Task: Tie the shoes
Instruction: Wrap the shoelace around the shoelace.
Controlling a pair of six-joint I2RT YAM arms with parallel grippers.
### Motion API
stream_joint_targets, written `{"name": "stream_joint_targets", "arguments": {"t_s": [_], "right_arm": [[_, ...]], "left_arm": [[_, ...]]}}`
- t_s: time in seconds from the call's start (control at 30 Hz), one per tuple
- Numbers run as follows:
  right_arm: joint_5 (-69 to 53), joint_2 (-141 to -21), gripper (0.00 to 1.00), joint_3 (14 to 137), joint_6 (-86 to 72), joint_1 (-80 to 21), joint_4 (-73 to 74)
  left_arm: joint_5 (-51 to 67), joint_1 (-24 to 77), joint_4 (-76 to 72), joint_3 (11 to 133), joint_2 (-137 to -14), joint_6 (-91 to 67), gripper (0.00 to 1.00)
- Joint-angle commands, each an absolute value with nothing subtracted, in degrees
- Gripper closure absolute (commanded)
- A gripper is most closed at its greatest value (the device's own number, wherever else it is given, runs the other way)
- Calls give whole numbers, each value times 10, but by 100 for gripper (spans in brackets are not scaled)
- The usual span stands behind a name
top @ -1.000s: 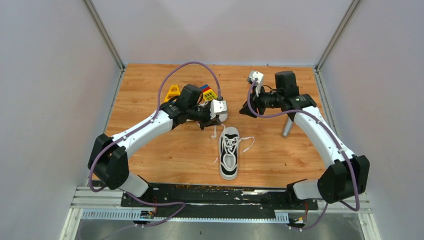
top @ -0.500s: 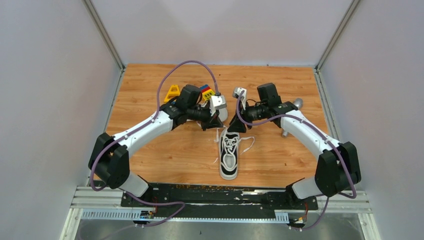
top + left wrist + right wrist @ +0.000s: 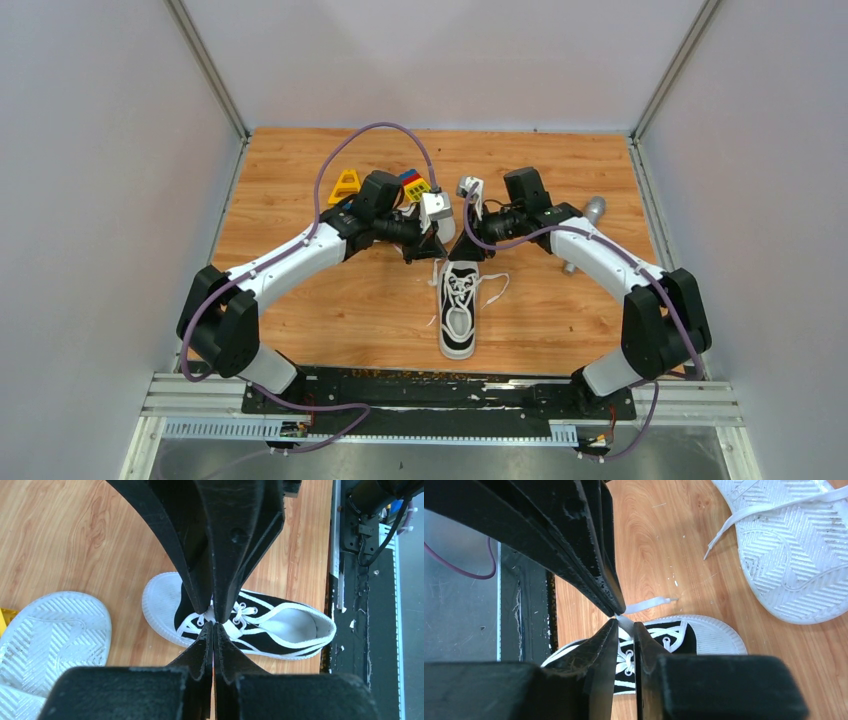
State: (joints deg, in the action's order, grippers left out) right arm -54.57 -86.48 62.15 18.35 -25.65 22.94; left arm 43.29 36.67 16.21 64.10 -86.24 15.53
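**No knot yet on either shoe**

We judge the task barely begun. The upright shoe (image 3: 459,312) lies on the table (image 3: 330,300) between the two arms, toe pointing away from the bases. It is laced through its eyelets, but we see no bow or knot on it. One lace end (image 3: 494,289) trails loose on the wood just to its right. The upturned shoe (image 3: 50,635) lies just beyond that toe, white sole up, so we cannot see how its laces stand.

Both claws hang close together over the toe end of the upright shoe. The left claw (image 3: 214,621) is pressed together. In the top view a left lace (image 3: 431,266) seems to rise toward it, but we cannot tell whether it is pinched. The right claw (image 3: 625,625) stands only a slit apart, with a white strand (image 3: 646,603) running into the gap. We do not see it clamped.

So at most we are at gathering the two lace ends. In our view nearly everything remains: crossing them, forming the loops and pulling the bow tight. Then the upturned shoe must be set on its sole and tied the same way
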Motion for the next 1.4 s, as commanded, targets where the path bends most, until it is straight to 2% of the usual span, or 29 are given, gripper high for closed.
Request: {"name": "stream_joint_targets", "arguments": {"t_s": [0.0, 0.07, 0.2, 0.4, 0.67, 0.73, 0.77, 0.83, 0.87, 1.1, 1.27, 1.37], "right_arm": [[-558, -874, 83, 637, 191, -258, 206], [-556, -876, 84, 638, 192, -258, 206], [-554, -876, 100, 647, 190, -258, 208], [-554, -864, 100, 657, 193, -258, 215], [-544, -853, 100, 646, 307, -258, 239], [-545, -853, 100, 649, 310, -259, 241], [-546, -852, 100, 652, 308, -259, 241], [-546, -849, 100, 657, 299, -258, 241], [-542, -848, 100, 658, 290, -258, 240], [-532, -845, 100, 649, 224, -258, 239], [-526, -845, 100, 642, 182, -258, 239], [-523, -843, 100, 641, 169, -258, 240]], "left_arm": [[451, 366, 151, 639, -842, 155, 100], [452, 366, 149, 639, -844, 153, 100], [452, 366, 151, 640, -847, 158, 100], [455, 366, 154, 630, -840, 160, 100], [451, 366, 167, 621, -833, 183, 100], [442, 366, 162, 616, -831, 179, 93], [434, 366, 156, 613, -828, 173, 81], [423, 366, 141, 603, -824, 158, 69], [420, 366, 133, 592, -821, 152, 66], [293, 369, -19, 489, -739, -17, 65], [210, 402, -82, 417, -698, -17, 54], [191, 408, -102, 413, -707, -23, 52]]}}
